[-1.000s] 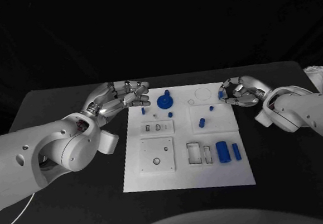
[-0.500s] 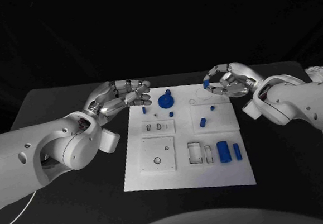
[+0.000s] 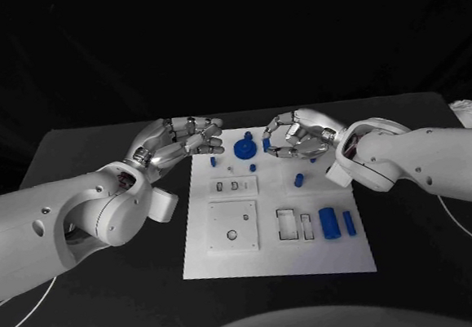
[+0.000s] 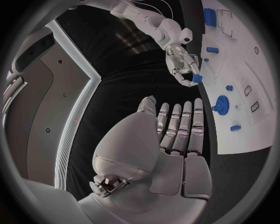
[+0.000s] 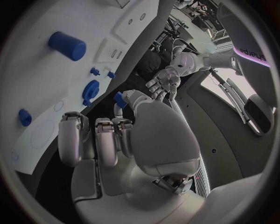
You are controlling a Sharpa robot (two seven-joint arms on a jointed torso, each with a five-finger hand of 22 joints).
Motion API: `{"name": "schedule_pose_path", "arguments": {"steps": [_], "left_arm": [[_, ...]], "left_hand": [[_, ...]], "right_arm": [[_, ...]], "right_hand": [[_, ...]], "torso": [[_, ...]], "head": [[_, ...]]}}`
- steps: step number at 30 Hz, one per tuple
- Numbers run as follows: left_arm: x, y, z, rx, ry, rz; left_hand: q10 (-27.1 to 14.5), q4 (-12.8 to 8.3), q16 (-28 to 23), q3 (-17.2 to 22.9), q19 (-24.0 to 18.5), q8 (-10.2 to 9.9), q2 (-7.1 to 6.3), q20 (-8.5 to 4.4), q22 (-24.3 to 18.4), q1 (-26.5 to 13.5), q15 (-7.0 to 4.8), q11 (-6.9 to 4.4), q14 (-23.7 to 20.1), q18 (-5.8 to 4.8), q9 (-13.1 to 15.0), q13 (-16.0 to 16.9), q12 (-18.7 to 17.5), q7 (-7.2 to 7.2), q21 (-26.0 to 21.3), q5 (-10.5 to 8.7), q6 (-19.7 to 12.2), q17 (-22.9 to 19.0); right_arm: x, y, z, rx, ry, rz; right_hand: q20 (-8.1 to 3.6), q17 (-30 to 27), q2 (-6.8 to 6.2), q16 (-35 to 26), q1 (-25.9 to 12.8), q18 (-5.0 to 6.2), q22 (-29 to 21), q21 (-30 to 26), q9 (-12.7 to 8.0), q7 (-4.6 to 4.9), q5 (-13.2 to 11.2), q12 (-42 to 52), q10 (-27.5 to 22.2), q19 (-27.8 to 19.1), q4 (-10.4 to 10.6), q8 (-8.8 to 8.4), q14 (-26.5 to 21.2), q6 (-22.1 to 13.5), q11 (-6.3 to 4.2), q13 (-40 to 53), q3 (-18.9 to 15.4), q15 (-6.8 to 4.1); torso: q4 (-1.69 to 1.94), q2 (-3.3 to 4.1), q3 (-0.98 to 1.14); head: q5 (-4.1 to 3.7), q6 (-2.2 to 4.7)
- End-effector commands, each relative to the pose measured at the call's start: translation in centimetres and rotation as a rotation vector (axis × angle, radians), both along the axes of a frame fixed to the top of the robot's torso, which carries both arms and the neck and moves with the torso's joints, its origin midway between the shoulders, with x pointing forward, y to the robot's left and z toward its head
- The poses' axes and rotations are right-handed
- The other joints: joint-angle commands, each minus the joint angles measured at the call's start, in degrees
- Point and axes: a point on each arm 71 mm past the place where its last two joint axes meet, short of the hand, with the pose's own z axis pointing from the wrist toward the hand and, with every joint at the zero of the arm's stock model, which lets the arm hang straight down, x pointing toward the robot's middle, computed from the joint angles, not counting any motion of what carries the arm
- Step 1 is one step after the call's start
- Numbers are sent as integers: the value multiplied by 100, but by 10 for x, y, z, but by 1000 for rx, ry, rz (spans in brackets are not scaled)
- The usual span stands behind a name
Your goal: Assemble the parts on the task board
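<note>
Above the upper middle of the task board (image 3: 275, 257), right hand (image 3: 291, 137) now in from the right rim, pinching a small blue part (image 4: 197, 79) at its fingertips; likely carrying it toward a seat beside the blue gear (image 3: 244, 146). Left hand (image 3: 179, 141) unmoved at the board's upper left corner, fingers apart, holding nothing. Lower on the board, two blue cylinders (image 3: 327, 222) beside white slots; a blue peg (image 3: 297, 179) mid-board. Gear and nearby pegs crowding the approach.

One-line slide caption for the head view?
Right hand carries a small blue part over the task board toward the blue gear; left hand waits at the board's edge.
</note>
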Motion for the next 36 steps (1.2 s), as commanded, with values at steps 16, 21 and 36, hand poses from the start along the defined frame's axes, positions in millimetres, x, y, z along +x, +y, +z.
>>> {"name": "schedule_pose_path", "arguments": {"steps": [16,21,36], "left_arm": [[0,-3,1,-10,-3,-13],[0,-3,1,-9,-3,-12],[0,-4,1,-9,-3,-13]], "left_hand": [[-6,12,20,12,47,32,50,-5,-1,-3,36,50,-2,-75,-7,-7,23,26,-2,27,9,-8],[-6,12,20,12,47,32,50,-5,-1,-3,36,50,-2,-75,-7,-7,23,26,-2,27,9,-8],[-6,12,20,12,47,32,50,-5,-1,-3,36,50,-2,-75,-7,-7,23,26,-2,27,9,-8]], "right_arm": [[-11,46,-22,-148,109,164],[-11,50,-28,-171,118,182],[-8,53,-33,-199,127,184]], "right_hand": [[15,1508,-21,20,-62,23,1129,-116,-58,10,105,22,601,-160,-56,-75,598,144,61,1506,12,45],[21,1508,-27,20,-66,30,1119,-142,-86,12,106,22,601,-192,-81,-104,598,196,65,1506,24,51],[31,1500,-40,14,-76,47,1097,-201,-148,13,89,22,601,-265,-125,-184,589,259,70,1506,47,59]], "torso": [[-6,12,6],[-5,10,8],[-2,6,3]], "head": [[120,-49],[133,-72],[151,-107]]}}
